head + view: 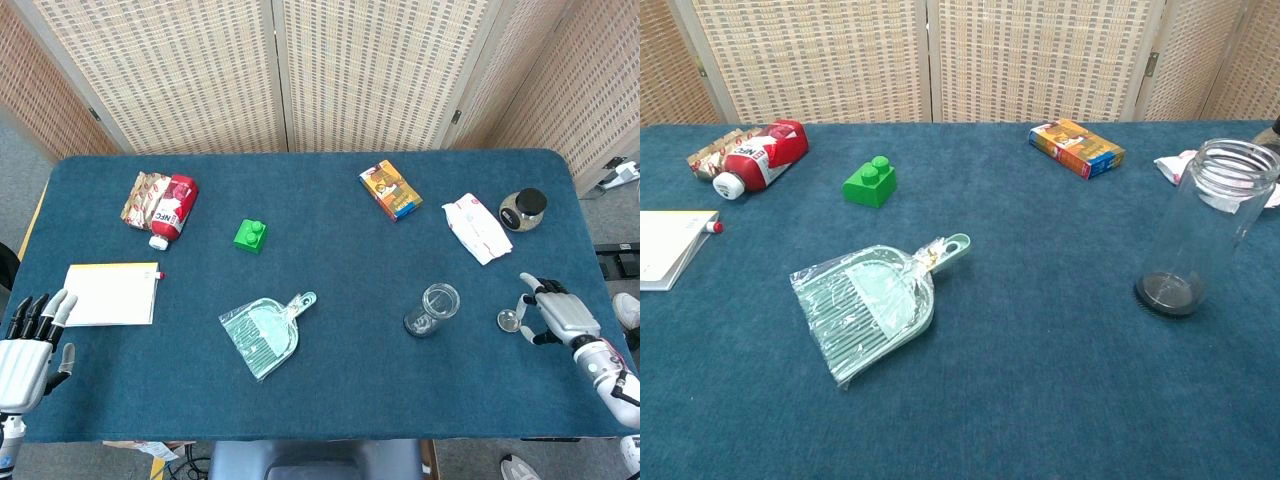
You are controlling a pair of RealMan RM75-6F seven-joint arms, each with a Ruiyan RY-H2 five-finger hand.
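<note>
The right hand (556, 312) was seen with fingers spread around the small round lid (509, 320) near the tabletop's right edge, nothing yet gripped; closing on it seemed called for; the left hand (28, 345) lay open at the left edge

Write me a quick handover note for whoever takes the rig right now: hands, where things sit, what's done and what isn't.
Right robot hand: fingers spread, at the small round metal lid near the table's right edge; whether it touches the lid cannot be told, not lifted.
Left robot hand: open, holds nothing, at the front left corner beside the notepad.
Open glass jar stands upright left of the lid, apart from it.
Done: nothing grasped. Left: the lid lies on the blue table and the jar is uncapped.
</note>
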